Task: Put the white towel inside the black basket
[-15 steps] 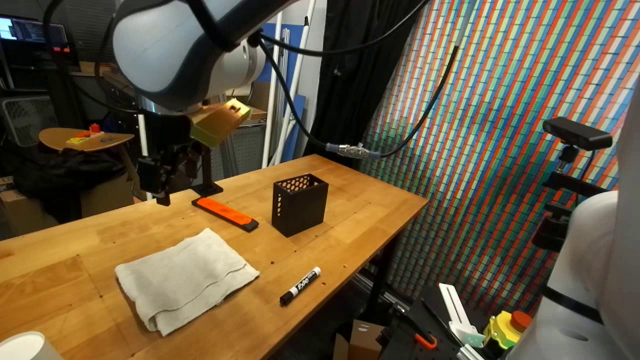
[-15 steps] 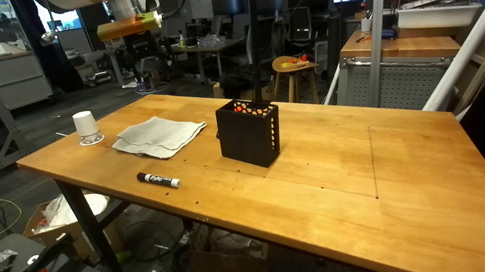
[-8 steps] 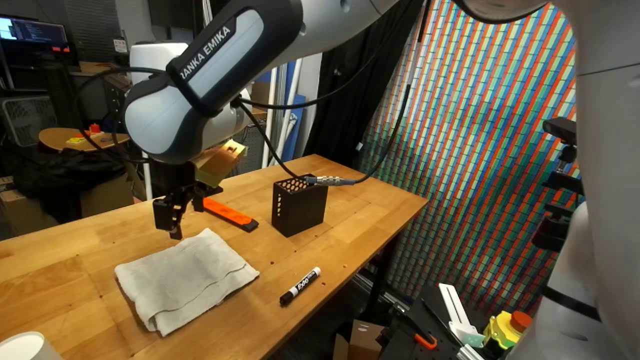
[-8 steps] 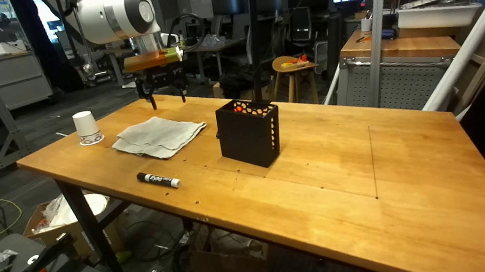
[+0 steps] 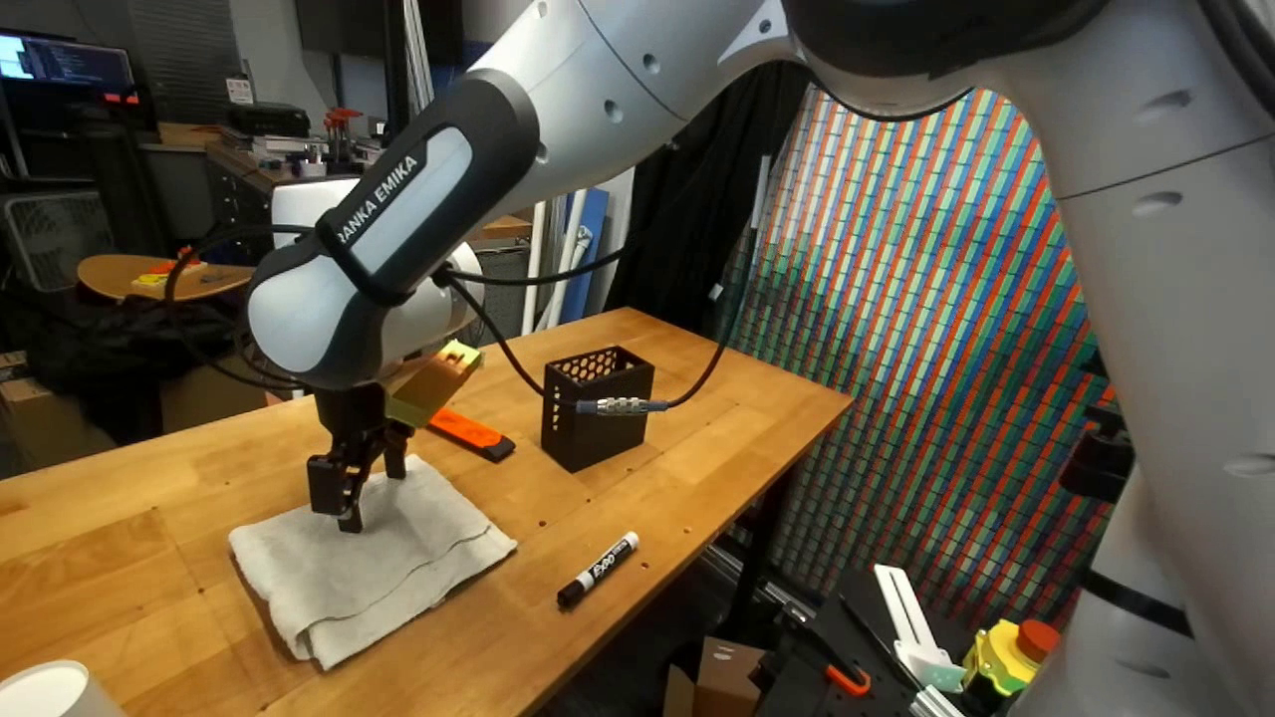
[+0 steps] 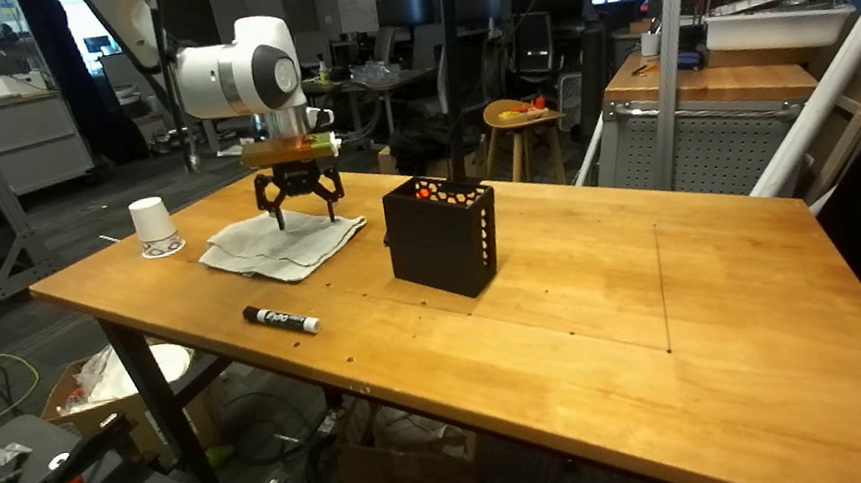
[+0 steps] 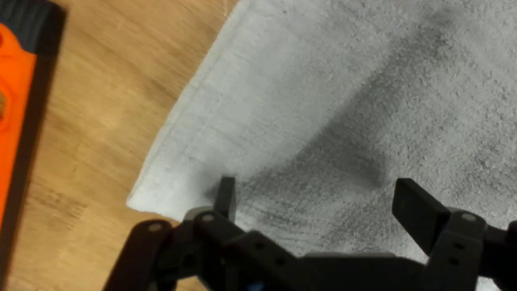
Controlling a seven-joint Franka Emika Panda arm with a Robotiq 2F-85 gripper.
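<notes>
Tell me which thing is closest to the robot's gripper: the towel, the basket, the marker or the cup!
The white towel: it lies directly beneath the open gripper, while the black basket, Expo marker and paper cup are farther away.

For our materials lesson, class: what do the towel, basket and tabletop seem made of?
White towel: matte fabric, perhaps cotton, with fuzzy pile.
Black basket: probably plastic; dull finish, honeycomb holes; painted metal possible.
Tabletop: wood, likely varnished; grain and soft sheen show.
</notes>
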